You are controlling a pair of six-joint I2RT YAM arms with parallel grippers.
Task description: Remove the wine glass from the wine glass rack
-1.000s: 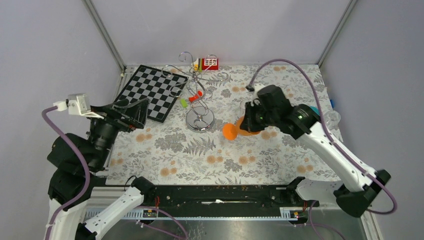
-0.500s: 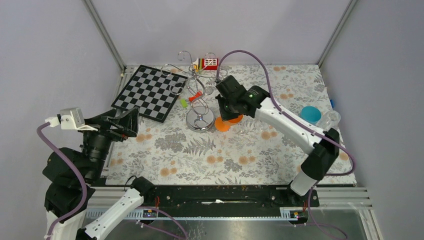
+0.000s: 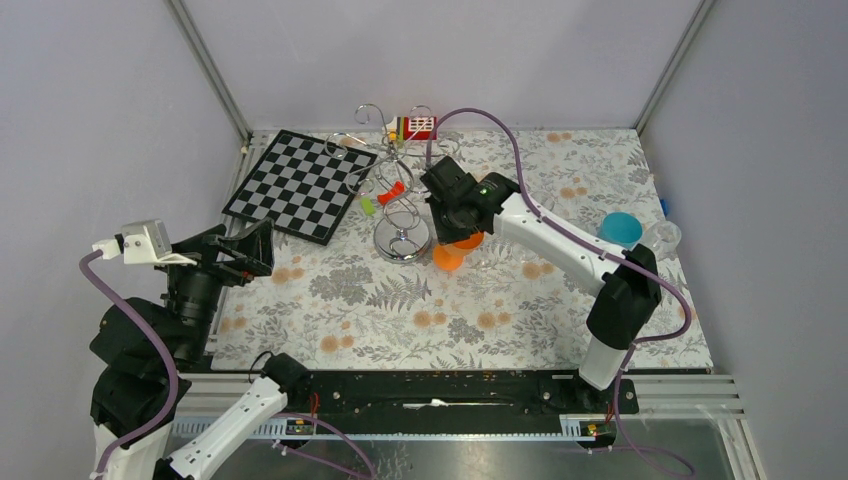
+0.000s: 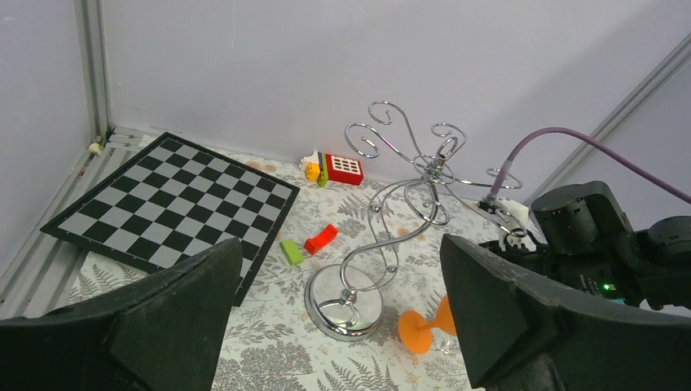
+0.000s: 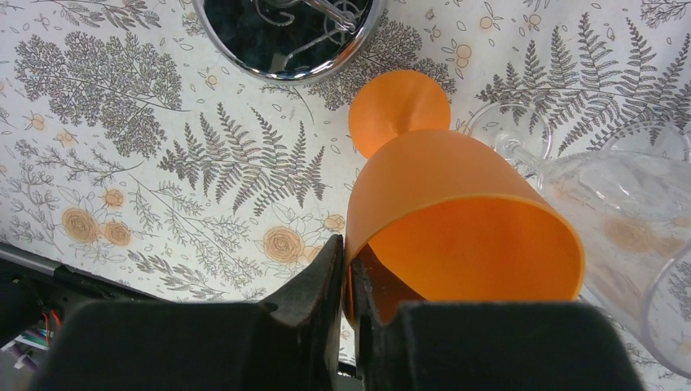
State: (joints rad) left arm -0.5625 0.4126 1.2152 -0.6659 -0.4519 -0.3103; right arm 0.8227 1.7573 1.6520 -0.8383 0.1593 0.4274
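The orange wine glass is off the rack and tilted, its round foot low over the table just right of the rack's shiny base. My right gripper pinches the bowl's rim, one finger inside and one outside. The silver wire wine glass rack stands at the back centre, and no glass shows on its curled arms. My left gripper hovers wide open at the left, facing the rack and holding nothing; it also shows in the top view.
Clear glasses lie right beside the orange one. The chessboard lies back left. Red and green blocks sit by the rack, a red toy stands at the back wall, and a blue cup is on the right.
My right arm has swung a little left, carrying the orange glass closer to the rack's base. My left arm has dropped back slightly, still open.
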